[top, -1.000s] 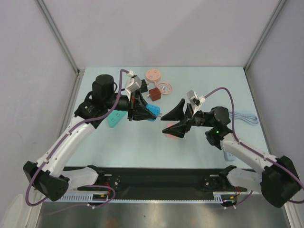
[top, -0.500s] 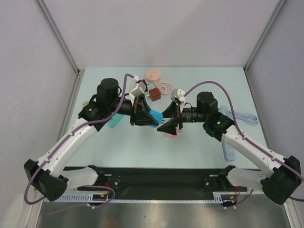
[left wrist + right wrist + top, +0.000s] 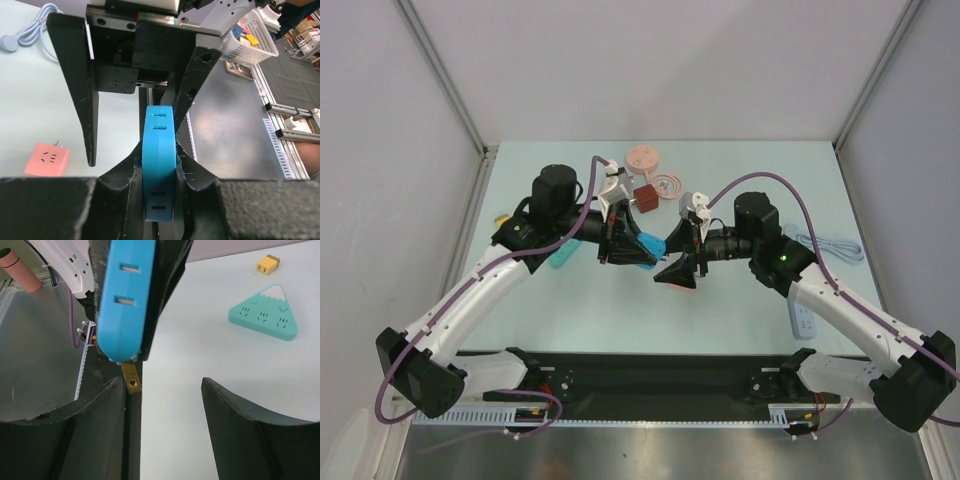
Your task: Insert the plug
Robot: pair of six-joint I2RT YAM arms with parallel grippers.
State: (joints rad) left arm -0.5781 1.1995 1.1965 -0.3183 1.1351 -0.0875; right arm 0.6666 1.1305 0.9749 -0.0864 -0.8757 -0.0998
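Both arms rise from the near edge of the table (image 3: 740,310) and bend inward, so that their wrists face each other above its middle.

The left gripper (image 3: 625,243) is clenched on the plug (image 3: 643,246), which hangs in the air between the two wrists. It is a flat blue body with rounded ends. The left wrist view shows its narrow face edge-on, with two pairs of slots, squeezed between the left fingers (image 3: 125,175). The right wrist view shows a brass pin (image 3: 131,379) sticking out under the plug's (image 3: 125,295) end.

The right gripper (image 3: 675,257) is released, its fingers (image 3: 235,410) wide apart. From the left wrist the plug (image 3: 159,165) stands nearer one of those fingers than the other. I cannot tell whether they touch.

Under the right gripper a pink cube socket (image 3: 682,284) lies on the table, mostly hidden from above. The left wrist view shows its top face with slots (image 3: 48,159).

A teal triangular strip (image 3: 560,257) lies partly hidden beneath the left arm. The right wrist view shows it whole (image 3: 263,315), with a small yellow piece (image 3: 268,264) beyond it.

Farther back lie a dark red cube (image 3: 646,197), a coiled cord (image 3: 668,185) and a pink disc (image 3: 642,156).
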